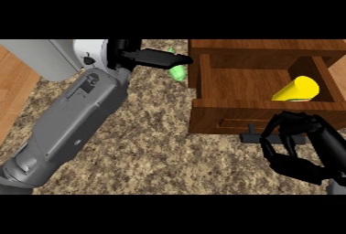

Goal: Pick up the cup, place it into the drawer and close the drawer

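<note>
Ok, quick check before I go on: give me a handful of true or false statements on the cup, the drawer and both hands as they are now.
1. The yellow cup lies inside the drawer. True.
2. The drawer is fully closed. False: it stands open.
3. The right hand holds the cup. False: it is in front of the drawer, by the handle, and holds no cup.
4. The left hand is by a small green object left of the drawer. True.

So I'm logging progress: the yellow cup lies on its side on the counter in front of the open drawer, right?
Not quite. The head view shows the yellow cup lying on its side inside the open drawer, at its right end, not on the counter in front of it.
</note>
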